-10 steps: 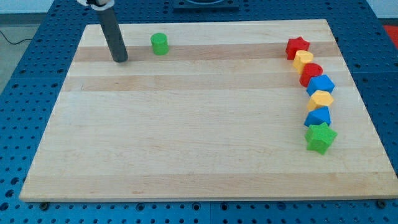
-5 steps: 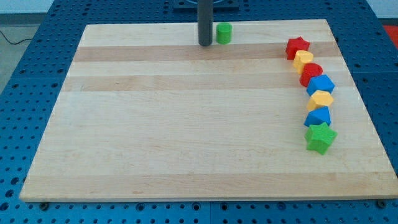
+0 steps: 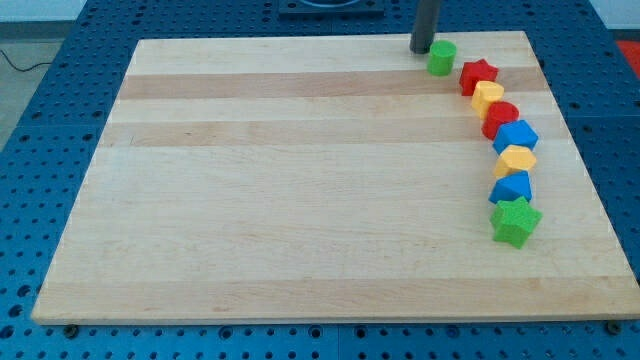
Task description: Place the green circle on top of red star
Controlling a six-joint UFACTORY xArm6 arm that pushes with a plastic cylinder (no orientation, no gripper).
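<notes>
The green circle [image 3: 441, 58] is a small green cylinder near the board's top edge, toward the view's right. The red star [image 3: 478, 76] lies just right of and slightly below it, with a small gap between them. My tip [image 3: 421, 49] is the lower end of the dark rod, touching or almost touching the green circle's upper left side.
Below the red star a curved row of blocks runs down the right side: a yellow block [image 3: 488, 96], a red block [image 3: 500, 117], a blue block [image 3: 516, 135], a yellow block [image 3: 516, 160], a blue block [image 3: 512, 187] and a green star [image 3: 516, 221]. The wooden board [image 3: 300, 200] lies on a blue perforated table.
My tip has swept from the board's upper left to the upper right, pushing the green circle rightward along the top edge until it sits next to the red star.
</notes>
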